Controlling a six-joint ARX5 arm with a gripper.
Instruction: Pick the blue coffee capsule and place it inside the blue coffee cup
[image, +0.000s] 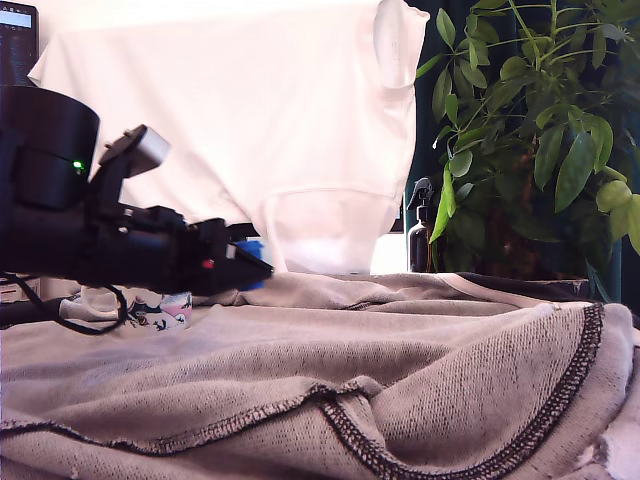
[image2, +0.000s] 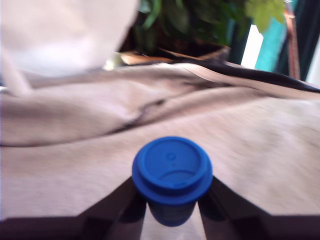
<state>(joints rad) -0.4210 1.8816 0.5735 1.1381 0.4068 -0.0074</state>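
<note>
The blue coffee capsule (image2: 172, 172) is held between my gripper's dark fingers (image2: 122, 205), its flat rim facing the wrist camera. In the exterior view only a sliver of the capsule (image: 250, 250) shows at the tip of my gripper (image: 248, 266), which is shut on it and raised above the grey cloth (image: 380, 360). The blue coffee cup (image: 170, 312) peeks out below the arm at the exterior view's left; only a patch of its pink, white and dark pattern is visible. The arm hides the cup's opening.
A wrinkled grey sweatshirt cloth with dark stitched hems covers the surface. A white garment (image: 250, 110) hangs behind. A dark spray bottle (image: 421, 235) and a leafy plant (image: 540, 130) stand at the back on the exterior view's right. A loose cable (image: 90, 322) droops under the arm.
</note>
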